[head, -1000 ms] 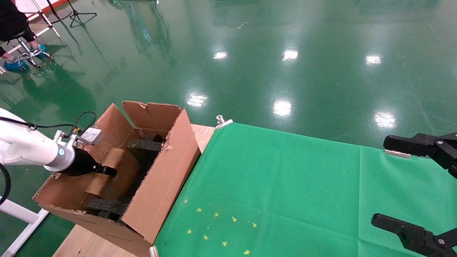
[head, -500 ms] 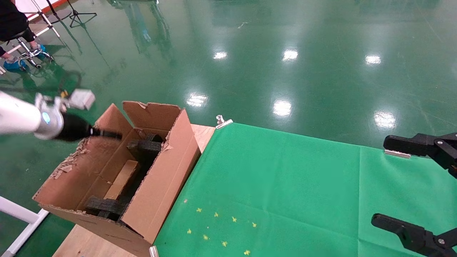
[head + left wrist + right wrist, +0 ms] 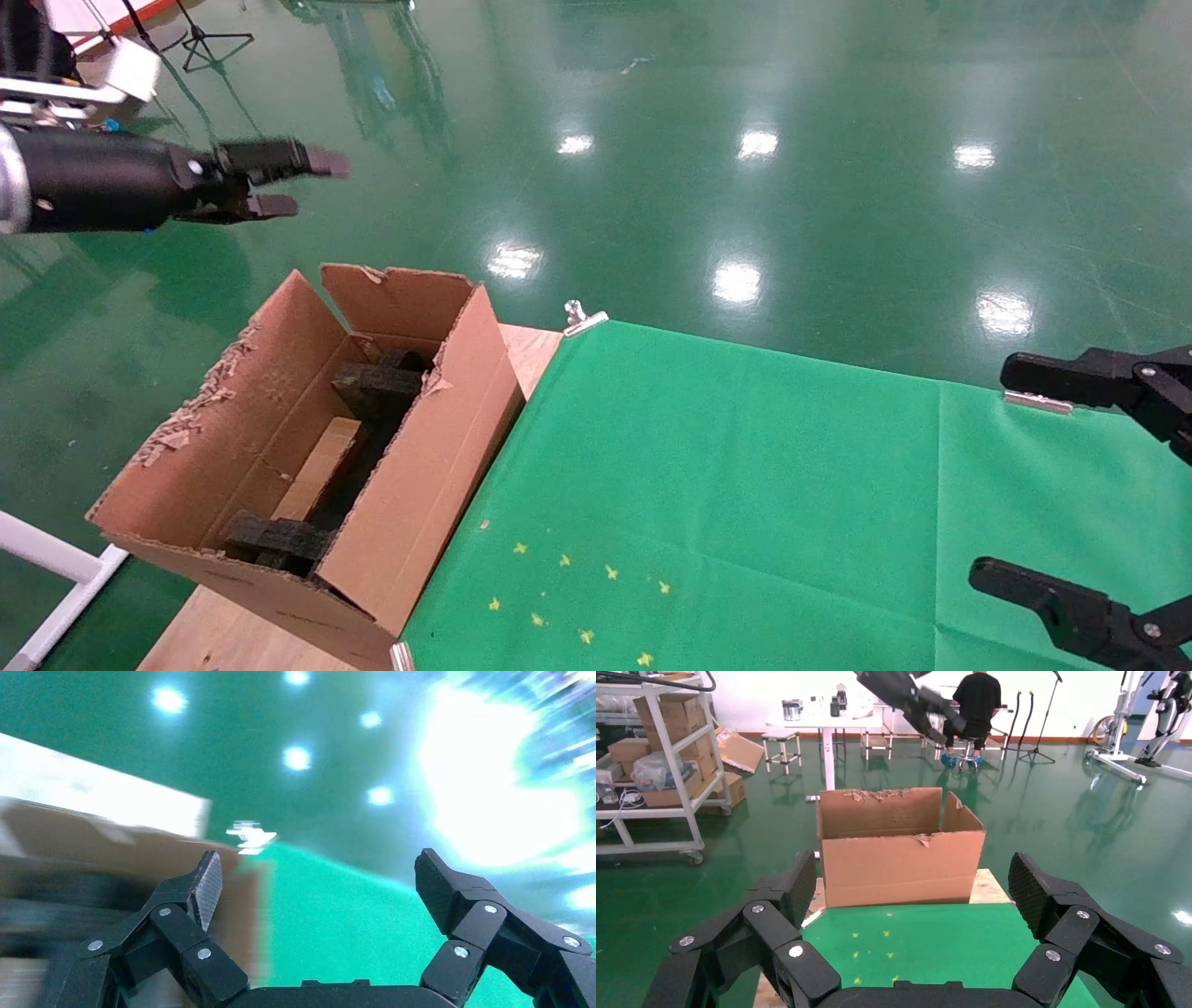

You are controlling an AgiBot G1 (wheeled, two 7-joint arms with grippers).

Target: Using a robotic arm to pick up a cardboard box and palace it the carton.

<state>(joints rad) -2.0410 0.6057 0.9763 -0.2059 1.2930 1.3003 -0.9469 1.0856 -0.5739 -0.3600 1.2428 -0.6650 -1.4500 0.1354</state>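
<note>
Brown cardboard box (image 3: 317,469) lies inside the carton (image 3: 410,485) at the table's left edge; left gripper (image 3: 279,182), jaws released, should lift clear.

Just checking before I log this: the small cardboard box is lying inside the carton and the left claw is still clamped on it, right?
Not quite. The cardboard box does lie inside the carton, but the left claw is open and empty, raised above the carton, as the head view shows.

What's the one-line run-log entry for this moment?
left gripper: open, empty, raised above the carton | cardboard box: inside carton, between foam blocks | right gripper: open, parked over green cloth
</note>
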